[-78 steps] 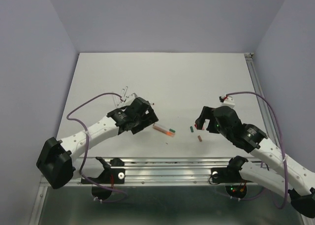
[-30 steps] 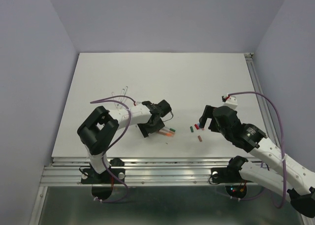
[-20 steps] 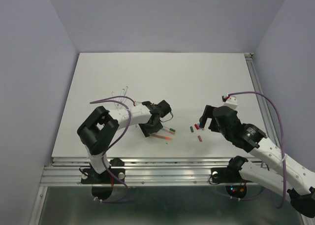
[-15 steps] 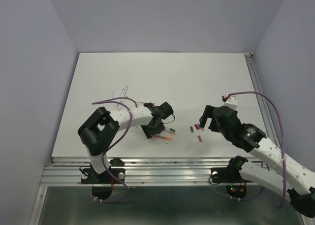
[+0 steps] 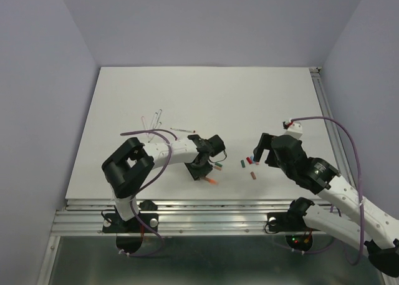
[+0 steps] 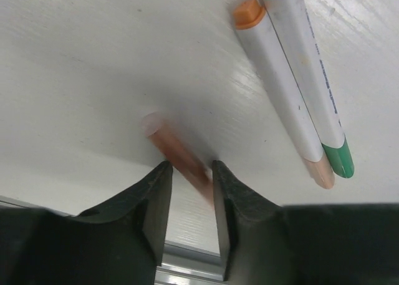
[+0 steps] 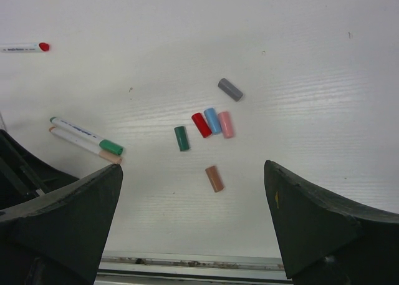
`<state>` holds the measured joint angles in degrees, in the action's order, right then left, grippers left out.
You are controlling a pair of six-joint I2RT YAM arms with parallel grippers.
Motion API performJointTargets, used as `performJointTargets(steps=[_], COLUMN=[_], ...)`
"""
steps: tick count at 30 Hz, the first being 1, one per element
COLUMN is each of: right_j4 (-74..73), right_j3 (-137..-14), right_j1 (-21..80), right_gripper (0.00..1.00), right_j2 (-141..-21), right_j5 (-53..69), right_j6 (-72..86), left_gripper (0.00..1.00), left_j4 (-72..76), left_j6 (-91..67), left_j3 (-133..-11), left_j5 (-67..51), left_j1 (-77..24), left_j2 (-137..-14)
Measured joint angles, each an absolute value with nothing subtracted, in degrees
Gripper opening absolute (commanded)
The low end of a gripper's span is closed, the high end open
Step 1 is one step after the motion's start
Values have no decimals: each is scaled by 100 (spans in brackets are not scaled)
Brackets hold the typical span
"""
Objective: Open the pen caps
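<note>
Several loose pen caps lie together on the white table: grey, red, blue, pink, green and brown. My right gripper hovers wide open above them, holding nothing. My left gripper is low over the table, its jaws narrowed around a blurred brownish-orange pen that lies slantwise between them, with a gap still showing. Two white pens lie side by side beyond it, one green-ended, one orange-ended. From above, the left gripper is left of the caps.
A red-tipped white pen lies apart at the far left of the right wrist view. Thin clear pieces lie behind the left arm. A metal rail runs along the table's near edge, close to the left gripper.
The left gripper has slid right and towards the near edge, past the two white pens, and its jaws have narrowed around the brownish-orange pen. The right arm has shifted slightly right.
</note>
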<state>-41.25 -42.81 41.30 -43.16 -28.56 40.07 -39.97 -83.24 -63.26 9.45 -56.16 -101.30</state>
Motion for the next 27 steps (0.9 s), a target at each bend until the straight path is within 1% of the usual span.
performJointTargets(steps=[2,3,4,5,7,13,17,21,27], right_j4=[-4141,-4158,-4165,-4165,-4167,-4169,-4091,-3883,-3295], right_j3=[-4281,-4281,-4281,-4281,-4281,-4281,-4246,-4217,-4211], right_j1=[4130,4130,4130,4130,4130,4130,4130,4130,4128], right_gripper=[100,100,100,100,100,100,100,100,100], right_j2=[-4246,-4206,-4180,-4154,-4104,-3999,-3771,-3531,-3614], right_j5=[-2858,-2858,-2858,-2858,-2858,-2827,-2497,-1774,-298], right_j6=[4007,4007,4007,4007,4007,3975,3730,3398,3061], left_gripper=[30,21,17,8,0,0,0,0,0], left_j4=[-4056,-4066,-4086,-4082,-4042,-3903,-3699,-3623,-3249], left_j6=[-8385,-8405,-8429,-8451,-8444,-8385,-8300,-8130,-7579], left_j3=[-6353,-6335,-6329,-6318,-6300,-6193,-5988,-5931,-6007], left_j5=[947,945,943,930,913,904,963,1221,1678], left_j1=[-5616,-5614,-5614,-5614,-5614,-5614,-5621,-5640,-5669], left_j2=[-10151,-10151,-10151,-10149,-10136,-10051,-9843,-9533,-8490])
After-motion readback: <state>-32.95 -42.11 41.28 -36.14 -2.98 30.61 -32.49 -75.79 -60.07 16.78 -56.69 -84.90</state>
